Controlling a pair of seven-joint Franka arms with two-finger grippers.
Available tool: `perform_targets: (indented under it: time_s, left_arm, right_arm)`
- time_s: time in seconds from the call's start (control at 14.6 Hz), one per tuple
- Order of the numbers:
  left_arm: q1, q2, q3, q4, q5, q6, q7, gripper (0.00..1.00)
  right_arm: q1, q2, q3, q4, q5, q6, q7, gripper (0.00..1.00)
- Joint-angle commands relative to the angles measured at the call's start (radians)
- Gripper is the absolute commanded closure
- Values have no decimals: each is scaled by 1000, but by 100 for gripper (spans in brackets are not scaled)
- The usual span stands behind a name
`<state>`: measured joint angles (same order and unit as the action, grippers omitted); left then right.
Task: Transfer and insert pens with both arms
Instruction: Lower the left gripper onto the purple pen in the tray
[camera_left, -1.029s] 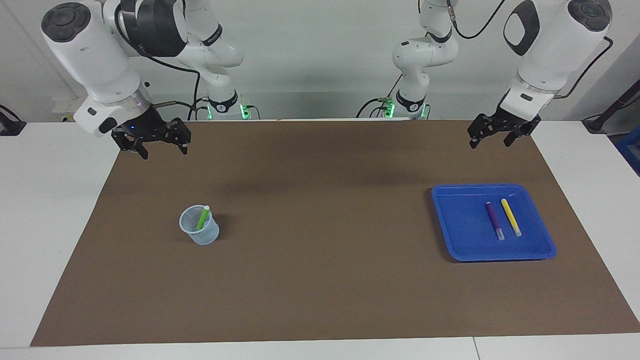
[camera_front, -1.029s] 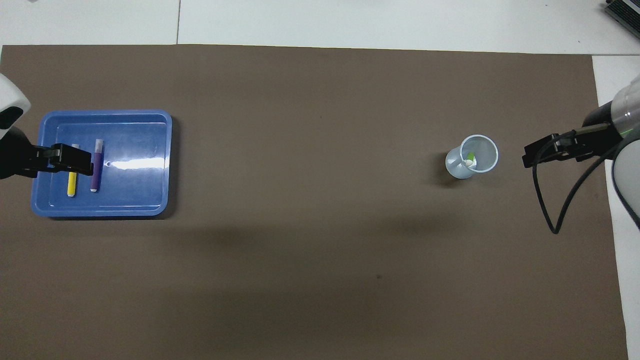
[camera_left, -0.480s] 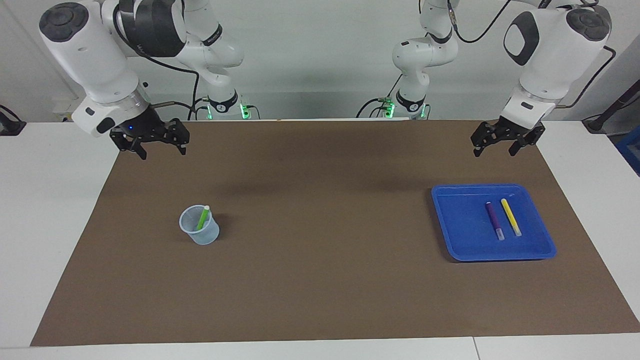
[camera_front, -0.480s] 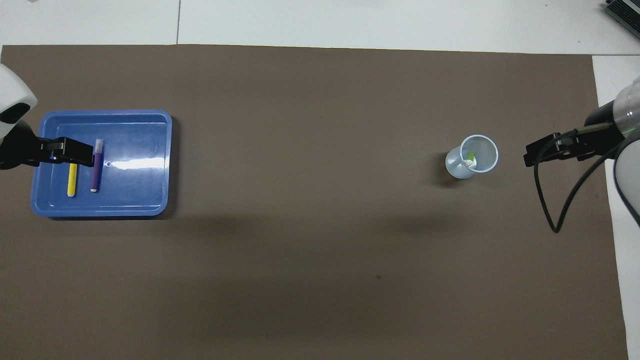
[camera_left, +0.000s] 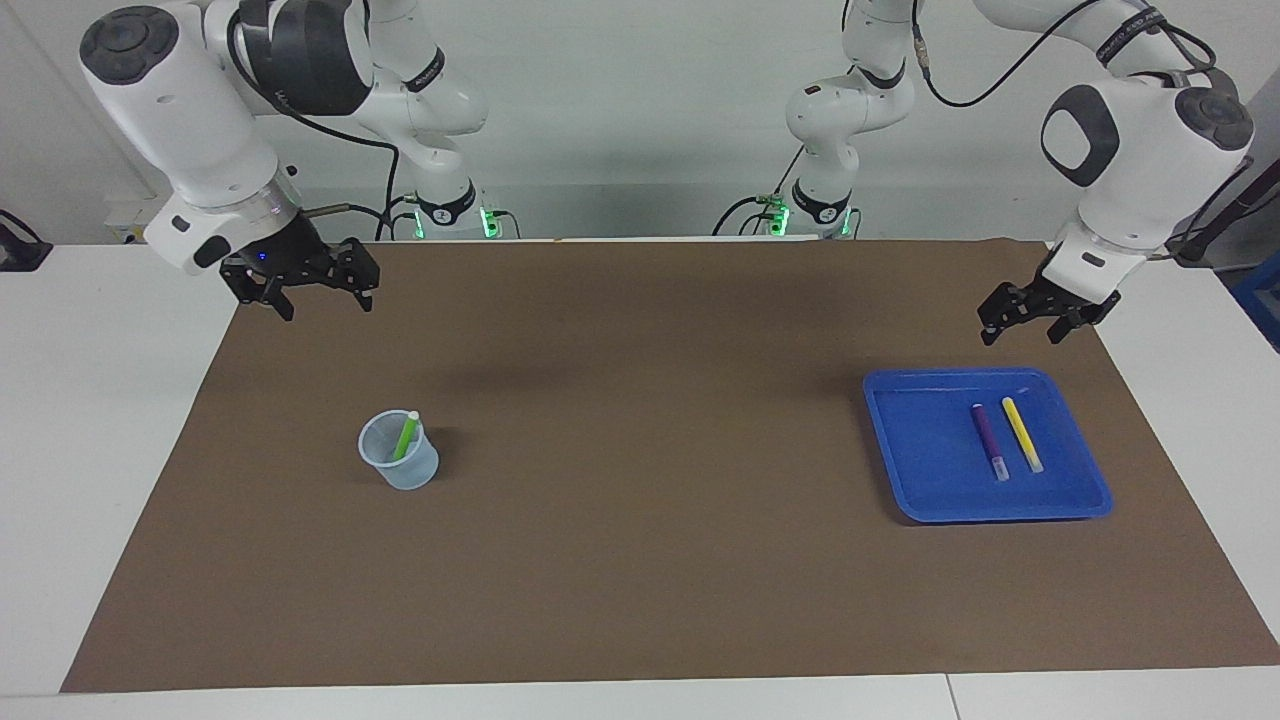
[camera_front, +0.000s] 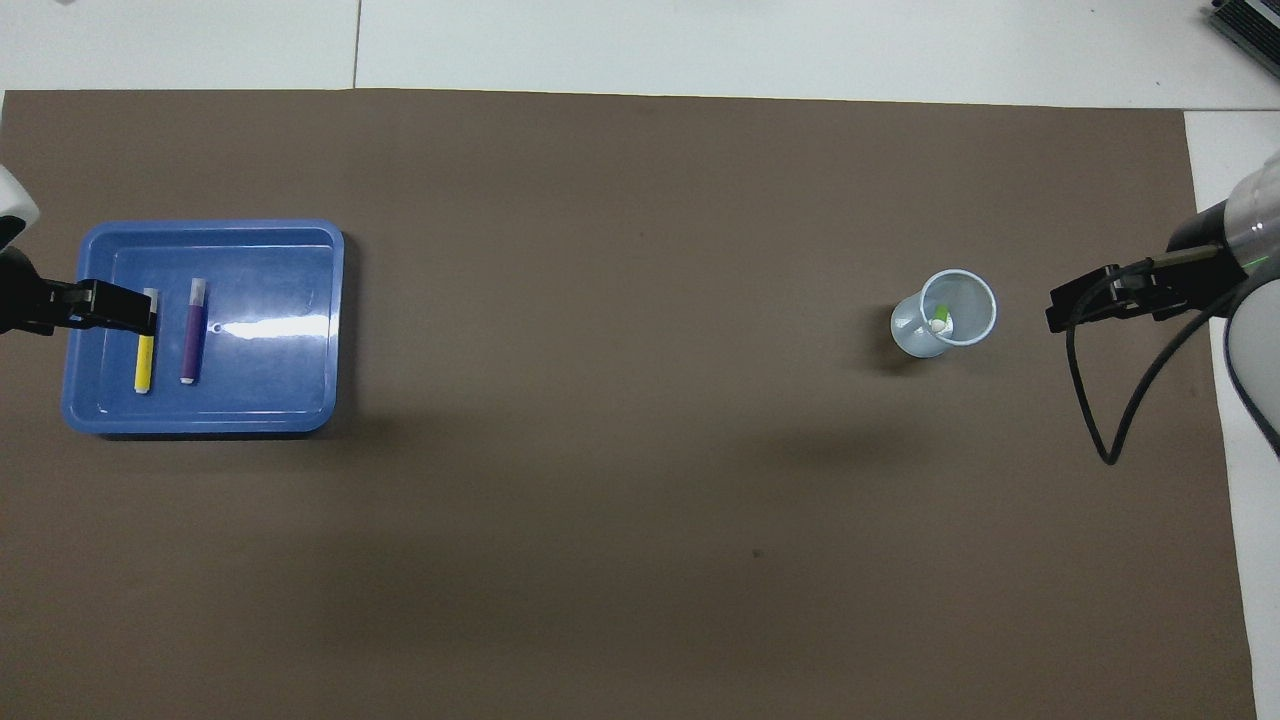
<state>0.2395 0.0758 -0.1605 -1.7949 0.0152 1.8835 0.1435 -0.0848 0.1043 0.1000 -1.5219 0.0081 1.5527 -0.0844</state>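
A: The blue tray (camera_front: 300, 250) looks like glossy plastic; a bright glare streak lies on its smooth floor. The brown mat (camera_left: 640, 560) is matt, like paper or thin board.

B: The cup (camera_left: 400, 465) is translucent, pale plastic. The arms (camera_left: 190, 130) have smooth white shells with a soft sheen, and the table (camera_left: 100, 400) is plain smooth white.

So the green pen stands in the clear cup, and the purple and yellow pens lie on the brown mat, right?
Not quite: the purple pen and yellow pen lie in the blue tray, as the facing view shows. The green pen does stand in the clear cup.
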Motion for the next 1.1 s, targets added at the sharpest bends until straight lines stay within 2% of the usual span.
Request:
perform_targets:
  time_s: [0.0, 0.14, 0.75, 1.03]
  left_arm:
    - [24, -2, -7, -102, 14, 136, 13, 0]
    - [35, 2, -7, -141, 14, 196, 13, 0]
    - [75, 131, -7, -132, 14, 295, 128, 0]
    - [57, 171, -7, -147, 14, 341, 117, 0]
  right_arm:
    - [-6, -15, 7, -27, -5, 26, 5, 0]
    - [-7, -15, 6, -26, -5, 26, 6, 0]
    - [-4, -15, 6, -26, -5, 26, 11, 0]
    - [-3, -15, 6, -26, -5, 26, 11, 0]
